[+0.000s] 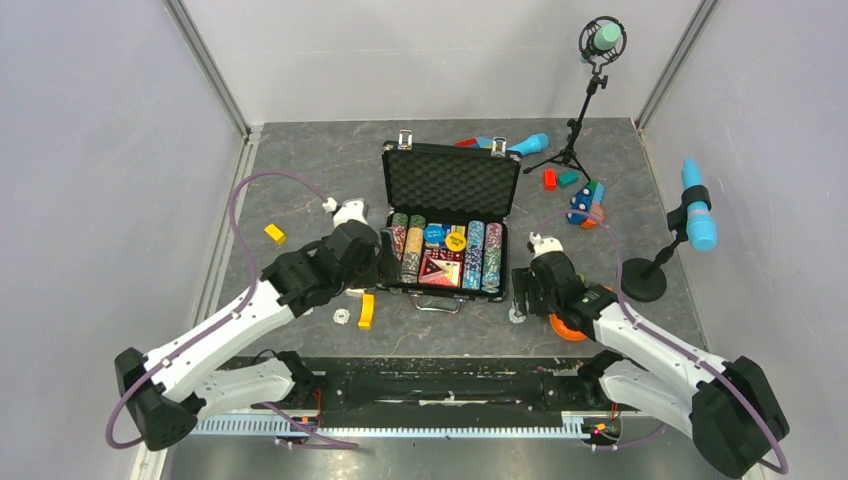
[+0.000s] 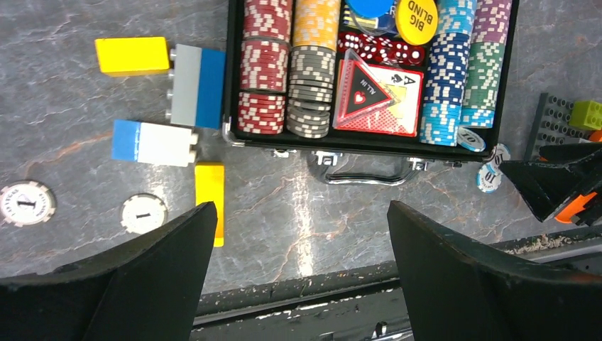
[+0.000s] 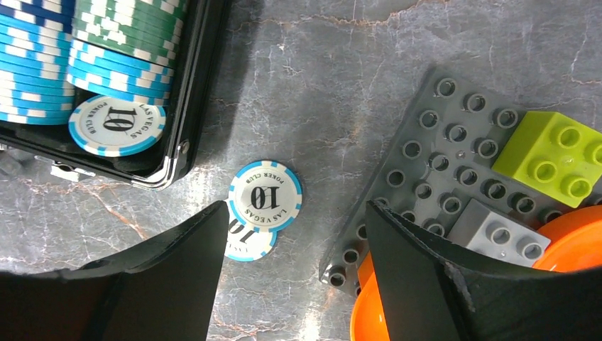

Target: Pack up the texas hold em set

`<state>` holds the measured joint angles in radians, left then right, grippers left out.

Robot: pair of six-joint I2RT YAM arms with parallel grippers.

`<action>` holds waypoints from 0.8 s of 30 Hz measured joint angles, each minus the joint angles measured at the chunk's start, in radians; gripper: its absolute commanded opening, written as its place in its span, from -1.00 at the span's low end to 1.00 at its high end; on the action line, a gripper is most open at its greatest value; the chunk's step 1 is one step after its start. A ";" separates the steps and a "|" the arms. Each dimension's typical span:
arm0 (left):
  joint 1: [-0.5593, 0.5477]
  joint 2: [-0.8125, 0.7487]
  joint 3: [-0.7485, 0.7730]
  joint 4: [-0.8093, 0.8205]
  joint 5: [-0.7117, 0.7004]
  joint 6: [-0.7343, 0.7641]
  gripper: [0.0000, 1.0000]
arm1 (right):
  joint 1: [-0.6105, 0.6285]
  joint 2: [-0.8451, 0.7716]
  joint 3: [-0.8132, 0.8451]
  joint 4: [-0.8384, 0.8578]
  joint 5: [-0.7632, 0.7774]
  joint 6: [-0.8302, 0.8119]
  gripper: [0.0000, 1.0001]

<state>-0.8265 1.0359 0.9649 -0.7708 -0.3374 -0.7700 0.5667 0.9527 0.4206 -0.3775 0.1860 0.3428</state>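
The briefcase lies open in the middle of the table with its foam lid tipped back on the far side, and I judge the packing unfinished. Rows of poker chips, a card deck and the yellow Big Blind button sit in the tray, yet strays lie outside it. Two blue ten chips rest on the table just off the briefcase's near right corner, one overlapping the other. A third ten chip lies flat inside that corner, seemingly dropped in rather than stood on edge with its row. Two white chips lie well off the near left corner, beyond a yellow block.

The right gripper hangs over the blue pair just outside the briefcase's near right corner, probably lined up to collect them. Its jaws are parted and hold nothing. The finger nearer the briefcase hides part of the lower chip, and whether it touches that chip cannot be told. A grey baseplate carrying a lime brick lies on the side away from the briefcase — no part of the set, and close enough to crowd the other finger on the way down.

The left gripper hovers at the left edge of the briefcase, to the left of its handle. Its jaws are spread very wide and are empty, with mostly bare table between them. That looks like a waiting posture — clear of the tray, and within reach of the white chips.
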 measured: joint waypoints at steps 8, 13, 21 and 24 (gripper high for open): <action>0.029 -0.122 -0.056 -0.058 -0.002 -0.003 0.94 | 0.000 0.061 0.006 0.011 0.003 0.002 0.46; 0.039 -0.147 -0.086 -0.071 -0.002 -0.011 0.94 | 0.000 0.084 0.019 0.009 0.003 0.002 0.48; 0.042 -0.148 -0.105 -0.069 0.003 -0.017 0.94 | 0.005 0.096 0.026 0.010 0.005 0.003 0.46; 0.042 -0.148 -0.108 -0.064 0.007 -0.018 0.94 | 0.013 0.105 0.031 0.011 0.007 0.008 0.43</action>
<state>-0.7845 0.8879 0.8570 -0.8349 -0.3305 -0.7876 0.5800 1.0580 0.4515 -0.3668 0.1928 0.3504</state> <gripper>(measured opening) 0.970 0.730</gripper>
